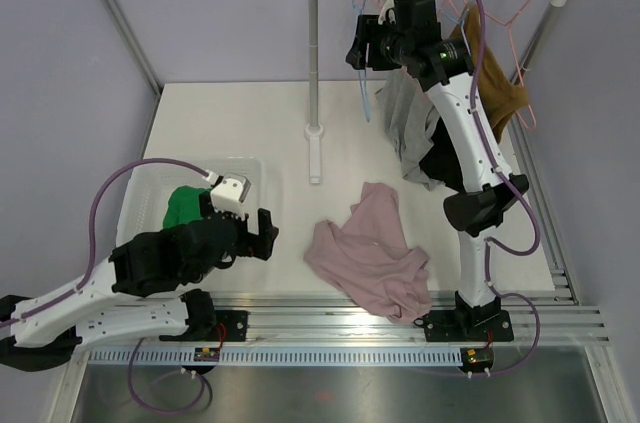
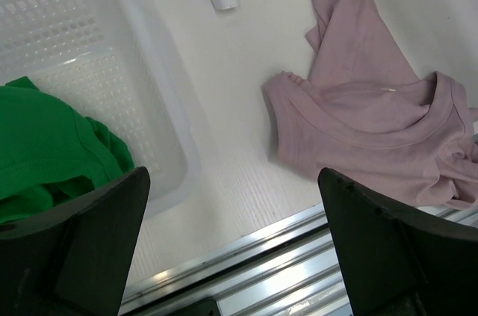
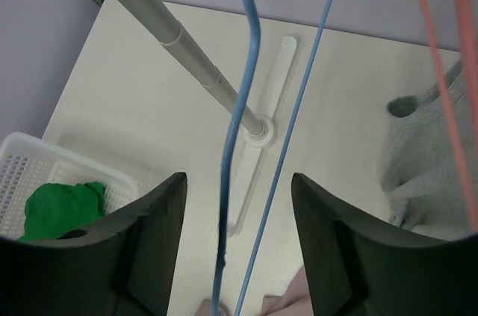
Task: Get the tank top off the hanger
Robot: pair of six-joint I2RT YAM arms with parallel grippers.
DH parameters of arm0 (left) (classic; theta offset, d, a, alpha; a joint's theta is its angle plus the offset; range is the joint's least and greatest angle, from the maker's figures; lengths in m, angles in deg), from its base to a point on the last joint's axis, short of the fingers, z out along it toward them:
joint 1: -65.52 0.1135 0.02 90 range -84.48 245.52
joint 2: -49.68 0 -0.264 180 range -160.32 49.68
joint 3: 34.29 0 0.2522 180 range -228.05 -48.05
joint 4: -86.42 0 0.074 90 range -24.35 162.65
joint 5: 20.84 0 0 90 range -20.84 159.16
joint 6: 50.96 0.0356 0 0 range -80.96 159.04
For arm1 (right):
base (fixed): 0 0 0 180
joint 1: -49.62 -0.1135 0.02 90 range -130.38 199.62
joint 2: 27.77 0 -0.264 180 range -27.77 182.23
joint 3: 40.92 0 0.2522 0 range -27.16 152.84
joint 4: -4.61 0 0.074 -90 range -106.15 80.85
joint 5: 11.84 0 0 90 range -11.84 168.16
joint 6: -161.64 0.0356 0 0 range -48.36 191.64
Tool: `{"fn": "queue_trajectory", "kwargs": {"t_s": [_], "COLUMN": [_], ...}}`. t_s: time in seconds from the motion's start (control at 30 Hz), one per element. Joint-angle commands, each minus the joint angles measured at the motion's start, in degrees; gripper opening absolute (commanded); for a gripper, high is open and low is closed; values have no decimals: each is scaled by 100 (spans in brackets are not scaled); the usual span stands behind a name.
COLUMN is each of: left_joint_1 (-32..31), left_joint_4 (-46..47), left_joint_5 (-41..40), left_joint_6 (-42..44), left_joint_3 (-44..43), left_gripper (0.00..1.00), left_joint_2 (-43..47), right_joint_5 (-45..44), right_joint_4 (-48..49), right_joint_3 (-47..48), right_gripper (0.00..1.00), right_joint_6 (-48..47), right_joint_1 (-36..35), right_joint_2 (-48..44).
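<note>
The grey tank top is hanging just to the right of the right tool, whose fingers are standing apart with the wires of a blue hanger running between them. The left tool is hovering spread wide above the tabletop, with a white basket holding a green garment to its left and a pink shirt to its right.
</note>
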Motion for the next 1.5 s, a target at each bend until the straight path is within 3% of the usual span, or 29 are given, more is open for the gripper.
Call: {"fn": "queue_trajectory", "kwargs": {"t_s": [0.0,0.03,0.07,0.1,0.27,0.4,0.57,0.77,1.0,1.07,1.1,1.13,1.17,1.2,1.23,1.47], "left_joint_1": [2,2,2,2,-15,-120,-209,-235,-621,-683,-727,-745,-771,-771,-771,-728], "left_joint_4": [895,1019,1151,1422,2425,3365,3455,3543,3314,3271,3227,3183,3087,3016,2955,1920], "left_joint_5": [74,92,170,197,661,1032,1294,2076,2412,2430,2430,2412,2238,2106,1992,305], "left_joint_6": [170,214,258,275,407,495,592,618,548,539,513,487,469,382,346,179], "left_joint_3": [-65,-92,-109,-135,-110,-171,-820,-1391,-1954,-1999,-2077,-2095,-2104,-2104,-2087,-2166], "left_gripper": [99,99,99,99,99,99,99,99,99,91,77,44,24,7,0,0], "left_joint_2": [-350,-455,-604,-893,-1940,-2968,-4460,-5745,-7135,-7425,-7496,-7566,-7549,-7497,-7296,-5707], "right_joint_5": [109,153,180,258,356,-65,-206,134,390,522,549,584,628,628,628,549], "right_joint_4": [-95,-130,-165,-209,-70,290,792,450,212,212,230,238,265,265,274,230], "right_joint_3": [122,122,96,-27,-1071,-2740,-4936,-6046,-6540,-6610,-6619,-6620,-6611,-6602,-6593,-6593], "right_gripper": [68,71,81,99,99,100,99,100,100,100,100,100,100,99,100,100], "right_joint_6": [-30,-21,-4,5,-21,-170,-136,-21,-12,5,14,31,23,23,32,32], "right_joint_1": [-80,-80,-89,-97,-89,-89,-89,-80,-89,-89,-80,-89,-89,-80,-80,-80], "right_joint_2": [-640,-737,-938,-1070,-2403,-3705,-5681,-6923,-7566,-7707,-7751,-7829,-7865,-7900,-7953,-8067]}}
